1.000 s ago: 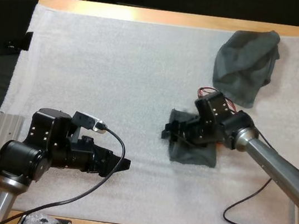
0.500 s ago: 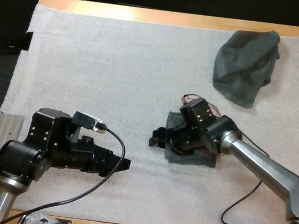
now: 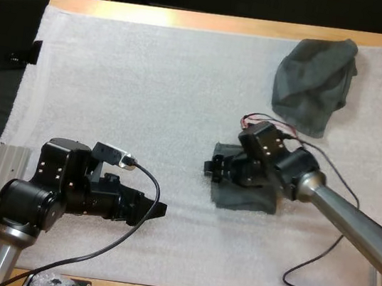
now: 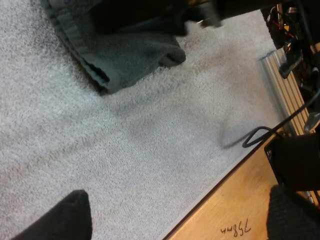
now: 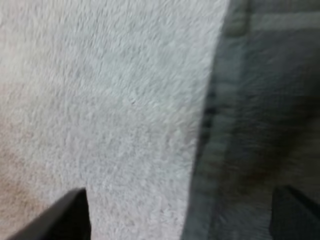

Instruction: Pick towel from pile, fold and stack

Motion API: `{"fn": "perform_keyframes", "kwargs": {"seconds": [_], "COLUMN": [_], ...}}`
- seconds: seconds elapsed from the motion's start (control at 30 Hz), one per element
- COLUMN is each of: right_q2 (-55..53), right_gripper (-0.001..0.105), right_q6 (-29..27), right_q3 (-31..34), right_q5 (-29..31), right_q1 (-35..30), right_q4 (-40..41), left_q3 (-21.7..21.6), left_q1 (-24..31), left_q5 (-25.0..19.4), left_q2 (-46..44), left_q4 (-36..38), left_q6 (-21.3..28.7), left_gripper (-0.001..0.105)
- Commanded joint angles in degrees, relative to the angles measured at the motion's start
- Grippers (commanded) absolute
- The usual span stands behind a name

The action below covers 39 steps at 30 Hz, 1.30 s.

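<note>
Folded towel [image 3: 244,198] — far pt hidden under right gripper [image 3: 210,167], edge blurry in right wrist view

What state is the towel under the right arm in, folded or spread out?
Folded: the towel lies as a small flat rectangle, and the left wrist view shows layered edges at its corner.

We look down on a light wooden table [image 3: 195,20], covered almost edge to edge by a white fleecy mat [image 3: 149,86]. A ribbed aluminium rail [image 3: 0,161] sits at its near left corner.
</note>
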Motion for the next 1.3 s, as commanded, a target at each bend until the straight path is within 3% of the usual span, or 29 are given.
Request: {"fn": "perform_keyframes", "kwargs": {"seconds": [0.0, 0.23, 0.47, 0.67, 0.97, 1.27], "right_q2": [-1.56, -8.43, -13.54, -17.65, -23.77, -25.48], "right_gripper": [0.071, 0.072, 0.072, 0.072, 0.072, 0.072], "right_q6": [-1.56, -5.04, -5.83, -6.01, -6.01, -6.01], "right_q3": [-0.3, -0.3, -0.3, -0.3, -0.3, -0.3], "right_q5": [1.64, 6.6, 6.97, 6.18, 6.2, 6.2], "right_q1": [0.01, 0.01, 0.01, 0.01, 0.01, 0.01], "right_q4": [2.44, 10.22, 14.75, 16.99, 18.85, 20.78], "left_q3": [-0.3, -0.3, -0.3, 0.01, 0.17, 0.17], "left_q1": [-0.14, -0.14, -0.14, -0.14, -0.14, -0.62], "left_q5": [0.72, 0.72, 0.72, -2.36, -1.38, 0.41], "left_q2": [-0.28, -0.28, -0.28, 0.52, 10.57, 20.12], "left_q4": [-1.14, -4.27, -8.15, -12.01, -14.45, -21.26], "left_q6": [0.21, 0.21, -0.83, -4.41, -5.33, -9.83], "left_gripper": [0.07, 0.07, 0.07, 0.07, 0.07, 0.07]}}
